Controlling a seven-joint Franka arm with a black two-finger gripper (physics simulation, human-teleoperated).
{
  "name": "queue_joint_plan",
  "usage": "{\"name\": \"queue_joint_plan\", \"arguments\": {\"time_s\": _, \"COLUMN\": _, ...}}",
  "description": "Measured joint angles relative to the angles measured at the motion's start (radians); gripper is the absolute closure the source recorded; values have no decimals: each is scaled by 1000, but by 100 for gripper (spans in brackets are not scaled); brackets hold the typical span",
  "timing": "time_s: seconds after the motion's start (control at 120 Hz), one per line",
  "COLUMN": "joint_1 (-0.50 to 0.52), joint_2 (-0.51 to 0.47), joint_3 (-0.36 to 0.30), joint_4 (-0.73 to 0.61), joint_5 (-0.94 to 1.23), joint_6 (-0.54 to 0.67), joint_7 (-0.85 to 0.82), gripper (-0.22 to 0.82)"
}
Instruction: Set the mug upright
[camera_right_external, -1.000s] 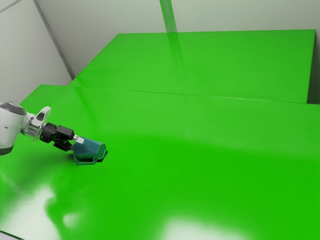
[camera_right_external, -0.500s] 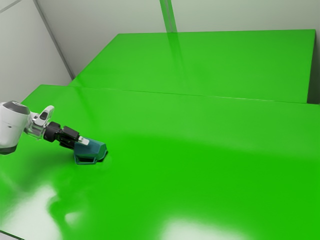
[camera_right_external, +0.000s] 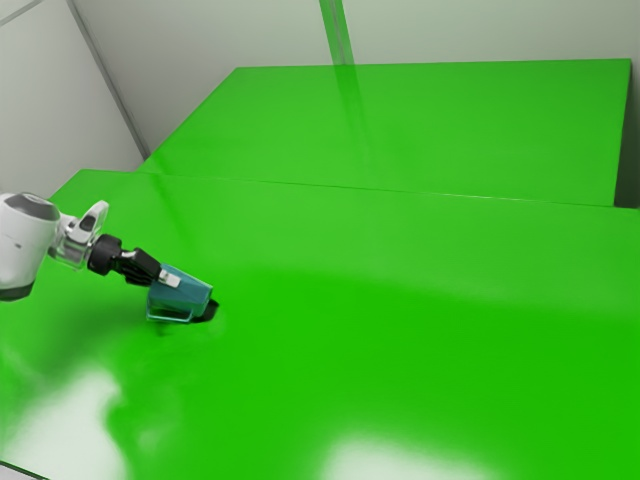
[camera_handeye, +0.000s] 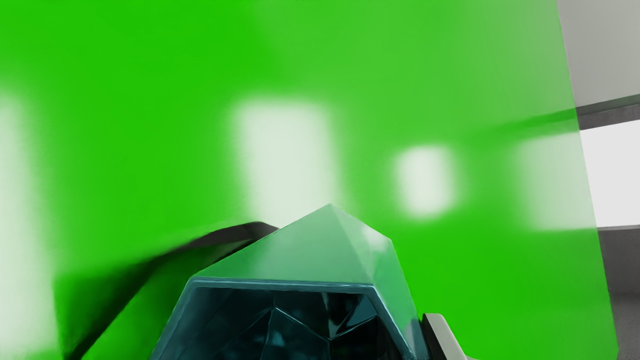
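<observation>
In the exterior view, a broad, flat, glossy bright-green bench (camera_right_external: 400, 300) has its straight far edge at twelve o'clock. Pale glare crosses it at eight and near six o'clock; a small dark shadow falls toward eight.

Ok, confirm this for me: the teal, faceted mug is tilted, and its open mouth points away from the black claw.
Not quite: the mug's mouth points toward the claw, not away from it. The wrist view shows this, looking past the rim into the dark inside. The teal, faceted mug is indeed tilted.
</observation>
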Motion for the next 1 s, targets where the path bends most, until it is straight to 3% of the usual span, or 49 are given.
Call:
{"name": "queue_joint_plan", "arguments": {"time_s": 0.408, "joint_1": -138, "joint_2": -137, "joint_3": 10, "joint_4": -12, "joint_5": 55, "joint_6": 42, "joint_7": -16, "gripper": 77}}
{"name": "queue_joint_plan", "arguments": {"time_s": 0.55, "joint_1": -304, "joint_2": -177, "joint_3": 117, "joint_4": -11, "joint_5": 107, "joint_6": 68, "joint_7": -36, "gripper": 78}}
{"name": "queue_joint_plan", "arguments": {"time_s": 0.633, "joint_1": -366, "joint_2": -201, "joint_3": 141, "joint_4": -10, "joint_5": 155, "joint_6": 88, "joint_7": -55, "gripper": 78}}
{"name": "queue_joint_plan", "arguments": {"time_s": 1.0, "joint_1": -478, "joint_2": -270, "joint_3": 139, "joint_4": -14, "joint_5": 464, "joint_6": 183, "joint_7": -193, "gripper": 78}}
